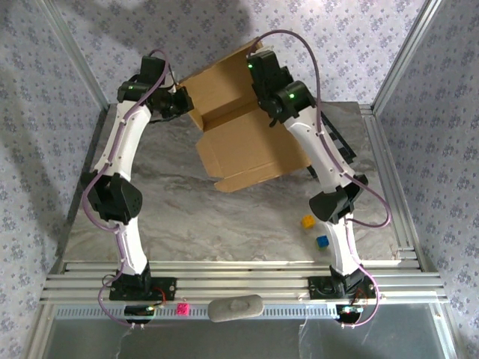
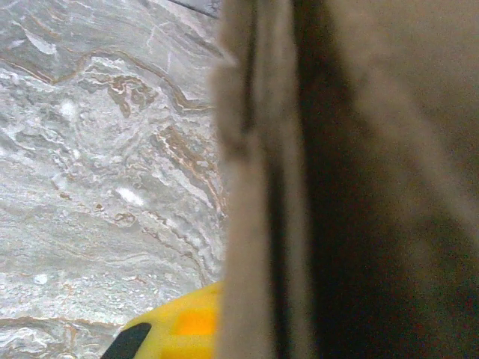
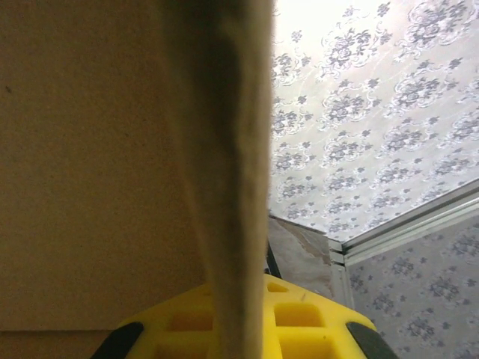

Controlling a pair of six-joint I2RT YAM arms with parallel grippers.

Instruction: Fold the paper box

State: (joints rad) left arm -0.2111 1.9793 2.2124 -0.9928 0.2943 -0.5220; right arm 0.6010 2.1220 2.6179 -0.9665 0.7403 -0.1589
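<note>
Paper box (image 1: 239, 142) is tilted up at the far middle of the table (image 1: 187, 217), half open. My left gripper (image 1: 182, 101) pinches its left edge and my right gripper (image 1: 258, 61) pinches the raised far flap. I'd swing that flap inward along its crease, slowly, so nothing tears or slips.

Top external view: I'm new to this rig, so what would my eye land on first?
The brown paper box, partly folded, stands out at the table's far side. The left claw is clamped on its left edge, the right claw on its far right edge. A yellow cube and a blue cube sit near the right arm.
</note>
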